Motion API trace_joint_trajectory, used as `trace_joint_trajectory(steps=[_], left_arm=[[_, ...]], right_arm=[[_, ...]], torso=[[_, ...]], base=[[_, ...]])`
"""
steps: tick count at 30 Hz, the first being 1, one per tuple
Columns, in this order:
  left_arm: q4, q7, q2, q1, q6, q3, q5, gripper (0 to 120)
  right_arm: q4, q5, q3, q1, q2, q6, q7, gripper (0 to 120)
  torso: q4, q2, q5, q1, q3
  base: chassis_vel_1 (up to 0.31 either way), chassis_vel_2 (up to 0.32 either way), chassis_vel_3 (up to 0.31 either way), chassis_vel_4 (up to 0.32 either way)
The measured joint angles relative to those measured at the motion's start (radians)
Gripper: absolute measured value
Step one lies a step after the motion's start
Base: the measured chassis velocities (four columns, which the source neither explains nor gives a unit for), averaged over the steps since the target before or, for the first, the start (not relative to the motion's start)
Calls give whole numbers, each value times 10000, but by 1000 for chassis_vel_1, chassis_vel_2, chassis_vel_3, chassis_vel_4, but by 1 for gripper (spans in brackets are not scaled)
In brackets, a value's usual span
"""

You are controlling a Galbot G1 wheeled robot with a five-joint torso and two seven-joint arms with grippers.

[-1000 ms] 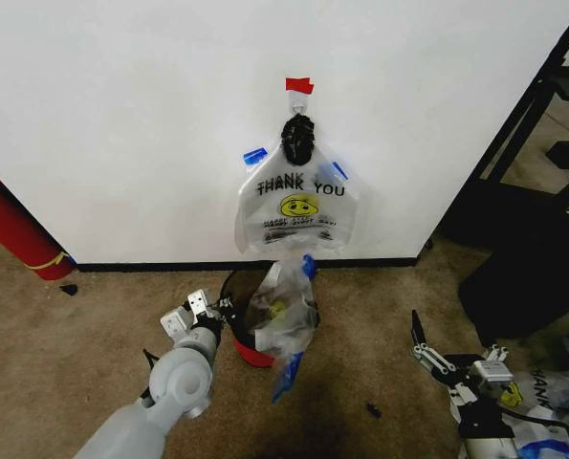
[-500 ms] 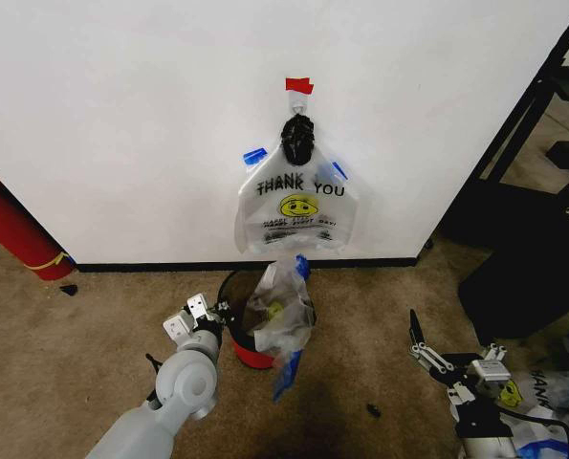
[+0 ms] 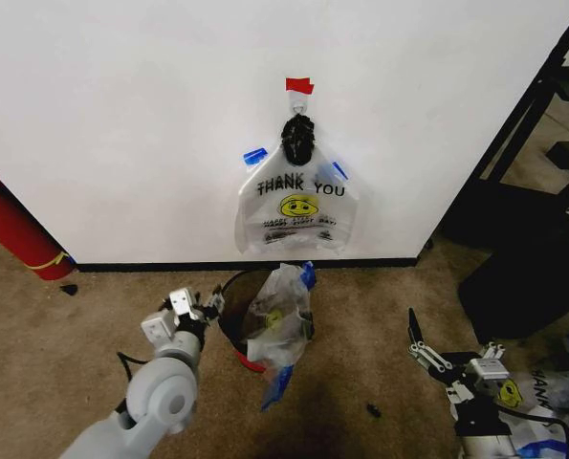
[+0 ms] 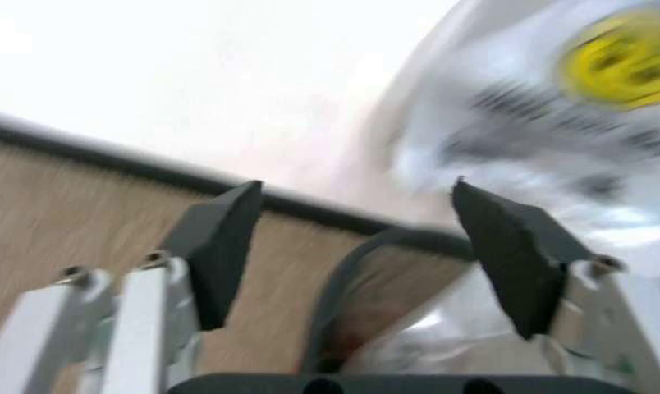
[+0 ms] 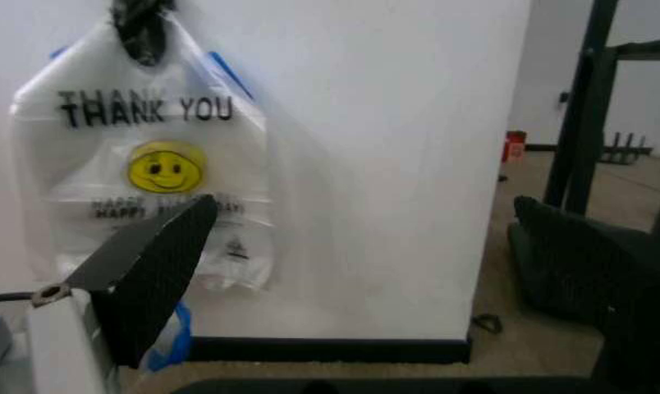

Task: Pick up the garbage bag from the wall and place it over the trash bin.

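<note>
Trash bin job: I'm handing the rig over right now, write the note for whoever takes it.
Left gripper: open, beside the trash bin rim, holding nothing.
Right gripper: open, well above the carpet to the right, idle.
A garbage bag sits in the bin, crumpled, draped over part of the rim, its tail hanging down the front.
More bags hang on the wall hook.
Done: bag off the wall, in the bin.
Left: spread it evenly over the rim.
</note>
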Motion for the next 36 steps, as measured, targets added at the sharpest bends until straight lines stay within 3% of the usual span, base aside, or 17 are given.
trace_joint_trajectory(steps=[4,7,12,18,20,22,27,33,36], left_arm=[[-1068,386,615,-273,509,707,10,91],[-1237,726,850,-648,896,1172,-3,97],[-822,940,1103,-1908,1547,2234,-451,95],[-417,-44,889,-3701,2657,4208,-2367,94],[-321,-216,811,-3915,2770,4490,-2634,94],[-35,-499,595,-4343,2953,5072,-2937,91],[492,-584,286,-4654,3017,5551,-2760,83],[937,-593,136,-4692,2842,5703,-2451,65],[978,-590,125,-4692,2713,5696,-2413,50]], right_arm=[[-135,64,225,194,87,-400,500,100],[-173,117,358,276,124,-639,774,100],[-199,147,486,322,209,-860,1004,100],[-290,-52,451,376,408,-957,1095,100],[-290,-103,434,385,426,-967,1095,100],[-290,-221,402,401,464,-974,1096,100],[-290,-254,397,386,481,-976,1093,100],[-290,-209,416,364,465,-975,1092,100],[-293,-207,403,383,457,-976,1086,100]], torso=[[0,0,2,0,0],[1,0,3,0,0],[-1,0,-1,1,1],[-2,-1,2,1,1],[-1,-1,2,1,1],[-2,0,2,1,1],[-1,-1,1,1,1],[0,-1,1,1,1],[0,-1,1,1,1]], base=[[0,0,0,0],[0,0,0,0],[0,0,0,0],[0,0,0,0],[0,0,0,0],[0,0,0,0],[0,0,0,0],[0,0,0,0],[0,0,0,0]])
